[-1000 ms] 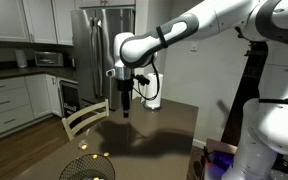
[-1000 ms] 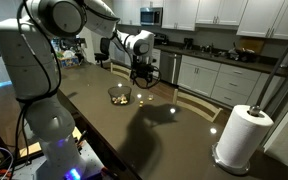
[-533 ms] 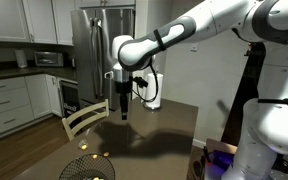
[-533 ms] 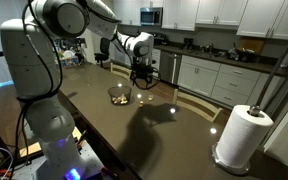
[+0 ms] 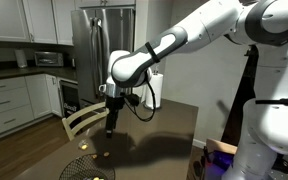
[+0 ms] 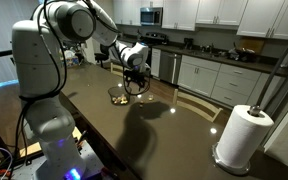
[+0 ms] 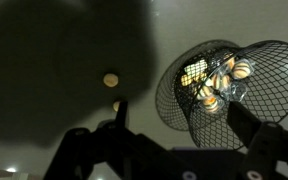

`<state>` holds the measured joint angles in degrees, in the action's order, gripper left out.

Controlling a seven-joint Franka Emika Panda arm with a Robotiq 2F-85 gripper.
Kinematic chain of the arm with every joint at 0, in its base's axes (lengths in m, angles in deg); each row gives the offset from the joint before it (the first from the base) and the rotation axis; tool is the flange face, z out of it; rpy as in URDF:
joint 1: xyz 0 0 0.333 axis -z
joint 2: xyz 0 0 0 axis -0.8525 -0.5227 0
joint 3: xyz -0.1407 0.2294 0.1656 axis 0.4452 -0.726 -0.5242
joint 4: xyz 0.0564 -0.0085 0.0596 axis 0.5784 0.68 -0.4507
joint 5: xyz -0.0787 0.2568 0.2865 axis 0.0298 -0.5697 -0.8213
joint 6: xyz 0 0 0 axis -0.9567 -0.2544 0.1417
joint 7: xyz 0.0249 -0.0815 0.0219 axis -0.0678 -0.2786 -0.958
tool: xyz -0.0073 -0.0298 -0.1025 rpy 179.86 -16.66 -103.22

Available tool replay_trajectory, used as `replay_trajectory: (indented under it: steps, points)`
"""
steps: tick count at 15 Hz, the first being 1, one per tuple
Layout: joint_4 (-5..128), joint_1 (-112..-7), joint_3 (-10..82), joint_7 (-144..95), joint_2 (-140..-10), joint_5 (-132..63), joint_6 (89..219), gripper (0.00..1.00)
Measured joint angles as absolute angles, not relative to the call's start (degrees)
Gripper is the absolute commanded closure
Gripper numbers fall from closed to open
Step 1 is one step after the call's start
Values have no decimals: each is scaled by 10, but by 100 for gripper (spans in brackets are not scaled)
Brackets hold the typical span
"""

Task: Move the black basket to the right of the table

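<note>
The black basket (image 7: 224, 95) is a round dark wire-mesh bowl with a few small pale round things inside. It stands on the dark brown table (image 6: 154, 135) in both exterior views (image 6: 120, 96) (image 5: 87, 168). My gripper (image 7: 184, 125) is open and empty. It hangs high above the table, to one side of the basket. It also shows in both exterior views (image 6: 134, 87) (image 5: 109, 128). The fingers do not touch the mesh as far as I can tell.
A white paper towel roll (image 6: 236, 138) stands on the table's other end. A pale wooden slat-back chair (image 5: 84, 118) is pushed against the table's long side. Kitchen counters (image 6: 219, 60) and a steel fridge (image 5: 87, 50) lie beyond.
The arm has swung down and along the table toward the basket. The gripper is now lower but still high and to the side of the basket. The basket has not moved.
</note>
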<state>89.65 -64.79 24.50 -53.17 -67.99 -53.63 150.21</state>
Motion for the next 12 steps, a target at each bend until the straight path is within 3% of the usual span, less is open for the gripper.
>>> replay_trajectory:
  steps: [12]
  points:
    - [887,-642,227,-527,-733,-595,1527,0]
